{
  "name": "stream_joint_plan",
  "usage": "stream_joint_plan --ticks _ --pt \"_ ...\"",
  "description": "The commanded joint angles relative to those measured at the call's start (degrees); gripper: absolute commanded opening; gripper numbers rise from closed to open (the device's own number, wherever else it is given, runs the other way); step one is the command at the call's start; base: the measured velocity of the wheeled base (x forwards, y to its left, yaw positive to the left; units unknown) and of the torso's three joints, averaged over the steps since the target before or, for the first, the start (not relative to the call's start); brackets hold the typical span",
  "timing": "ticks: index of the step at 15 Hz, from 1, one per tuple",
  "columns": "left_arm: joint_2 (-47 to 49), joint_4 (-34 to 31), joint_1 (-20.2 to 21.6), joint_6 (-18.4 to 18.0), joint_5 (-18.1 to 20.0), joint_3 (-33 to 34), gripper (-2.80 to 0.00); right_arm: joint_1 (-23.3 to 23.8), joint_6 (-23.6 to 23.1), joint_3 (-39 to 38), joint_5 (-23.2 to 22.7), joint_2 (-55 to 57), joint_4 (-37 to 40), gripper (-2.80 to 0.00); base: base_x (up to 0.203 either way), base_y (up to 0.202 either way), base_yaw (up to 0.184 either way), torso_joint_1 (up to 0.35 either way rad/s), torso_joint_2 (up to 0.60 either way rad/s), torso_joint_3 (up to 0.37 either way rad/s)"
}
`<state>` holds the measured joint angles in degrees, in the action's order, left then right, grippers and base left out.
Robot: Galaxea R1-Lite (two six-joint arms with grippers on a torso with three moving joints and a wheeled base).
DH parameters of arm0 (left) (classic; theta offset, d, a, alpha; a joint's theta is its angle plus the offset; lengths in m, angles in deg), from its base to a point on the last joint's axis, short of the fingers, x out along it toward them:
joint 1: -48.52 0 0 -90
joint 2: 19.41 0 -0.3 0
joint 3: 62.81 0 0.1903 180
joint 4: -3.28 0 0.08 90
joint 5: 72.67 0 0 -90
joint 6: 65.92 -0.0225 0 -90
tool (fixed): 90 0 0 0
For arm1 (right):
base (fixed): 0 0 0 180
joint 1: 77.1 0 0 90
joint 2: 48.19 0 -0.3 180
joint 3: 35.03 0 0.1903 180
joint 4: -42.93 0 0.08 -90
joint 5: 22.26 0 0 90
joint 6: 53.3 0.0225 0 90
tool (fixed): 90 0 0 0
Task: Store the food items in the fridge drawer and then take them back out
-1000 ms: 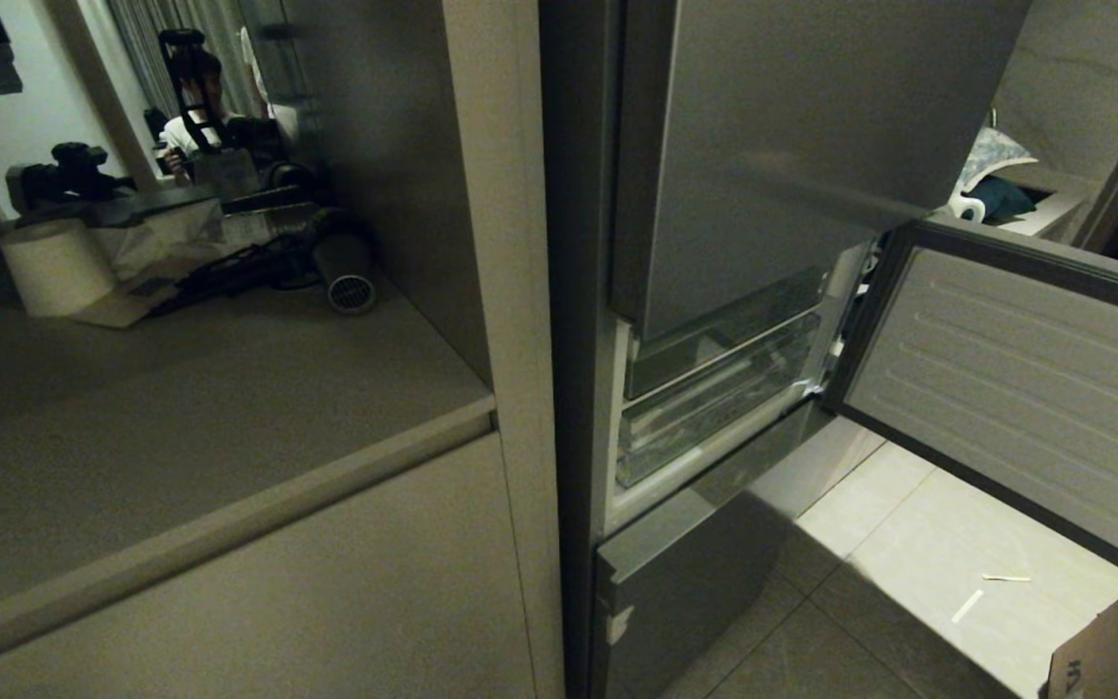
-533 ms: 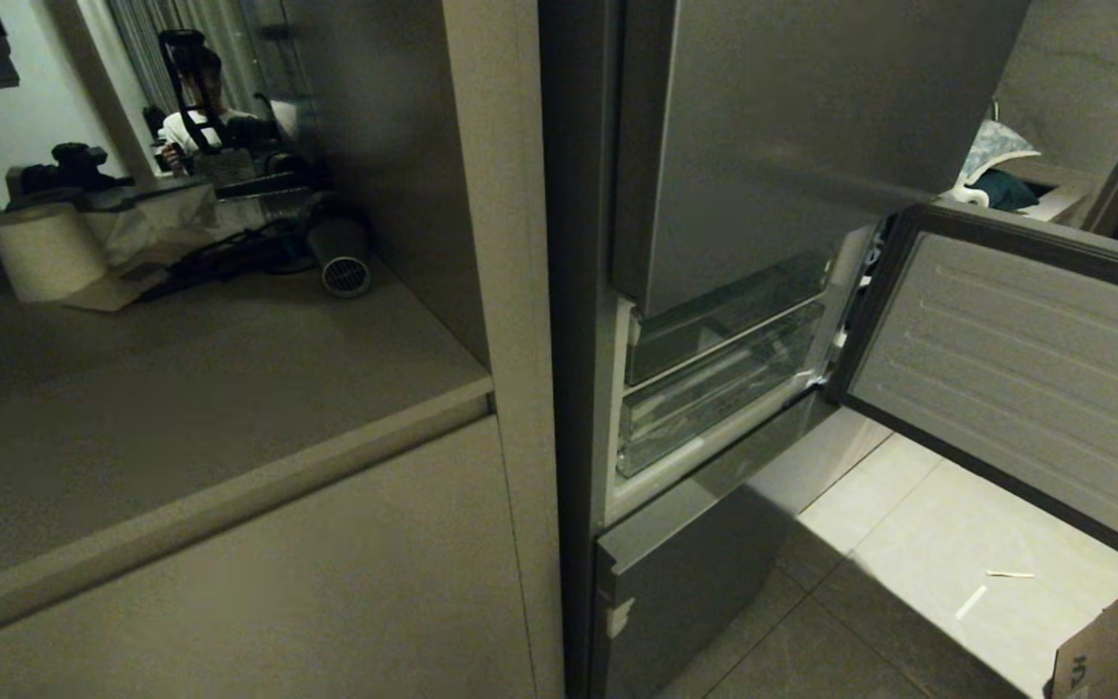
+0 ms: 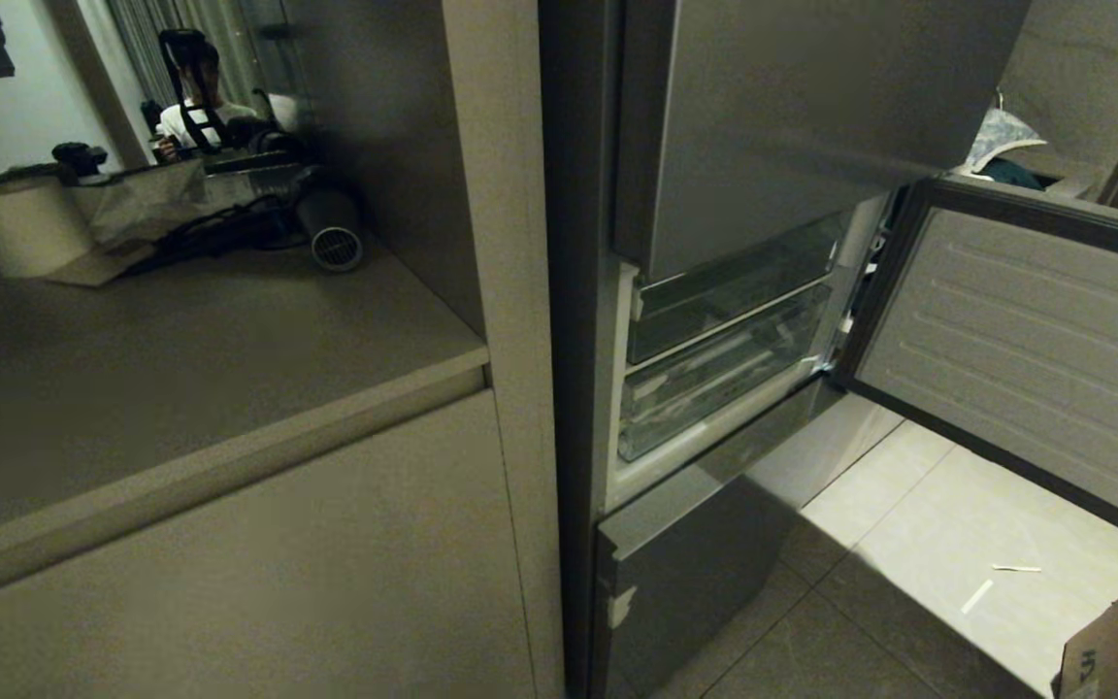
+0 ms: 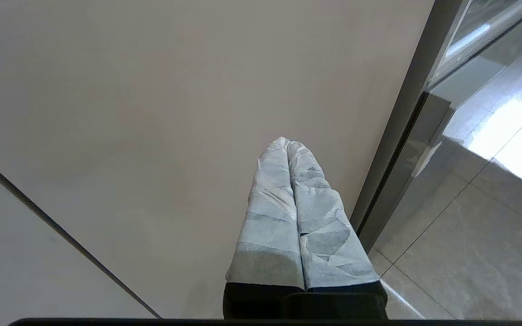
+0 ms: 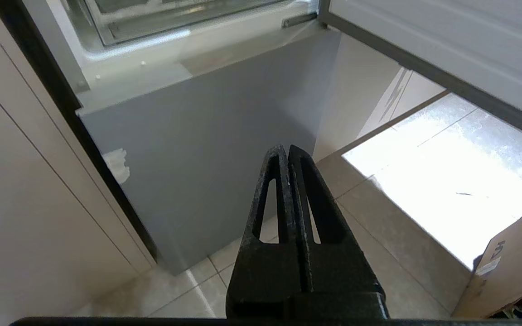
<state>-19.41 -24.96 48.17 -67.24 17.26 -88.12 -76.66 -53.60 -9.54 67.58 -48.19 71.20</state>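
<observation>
— Where to look for the wide clear plastic fridge drawer [image 3: 714, 388]?

— Inside the open fridge, pushed in, directly under the clear compartment [image 3: 729, 301] and above the lower grey steel front panel [image 3: 685, 573]. Ribbed bottom faintly visible through the front lip. Impossible to tell from here whether holding the potato or the pepper.

— And the door?

— Swung wide towards the right of the head view: grey-framed door [image 3: 1025, 359] with a pale ribbed inner lining, hanging over the light floor tiles [image 3: 908, 515]. Brown cardboard box [image 3: 1117, 641] on the floor just under its far corner.

— Left gripper [image 4: 287, 142]?

— Out of the head view. Fingers wrapped in pale blue-grey tape, pressed flat together, pinching nothing. Pointing at the plain beige cabinet front [image 4: 152, 113], just beside the fridge's dark edge.

— Right gripper [image 5: 287, 148]?

— Also seen only from its own wrist. Black slotted fingers closed tip to tip, empty. Aimed at that lower grey panel, low near the floor, with the drawer higher up and apart from it.

— Anything else around?

— Left of the fridge, a beige countertop [image 3: 180, 388] with a white paper roll [image 3: 30, 228] and a dark cylindrical appliance [image 3: 331, 233] at the back. Beyond those, a person [image 3: 190, 97] in a white top.
</observation>
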Motion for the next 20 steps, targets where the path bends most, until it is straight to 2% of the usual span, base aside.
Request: stream_joint_plan --ticks 1,14,20 --pt "0.09 -0.05 0.00 0.00 -0.01 0.01 -2.80 0.00 -0.05 -0.01 -0.02 0.00 0.02 -2.80 0.000 0.000 0.000 -0.132 0.32 0.165" --pt "0.09 -0.05 0.00 0.09 -0.01 0.01 -2.80 0.00 0.04 -0.01 -0.02 0.00 0.02 -2.80 0.000 0.000 0.000 -0.153 0.36 0.203" --pt "0.09 -0.05 0.00 0.09 -0.01 0.01 -2.80 0.00 0.04 -0.01 -0.02 0.00 0.02 -2.80 0.000 0.000 0.000 -0.035 0.09 0.054"
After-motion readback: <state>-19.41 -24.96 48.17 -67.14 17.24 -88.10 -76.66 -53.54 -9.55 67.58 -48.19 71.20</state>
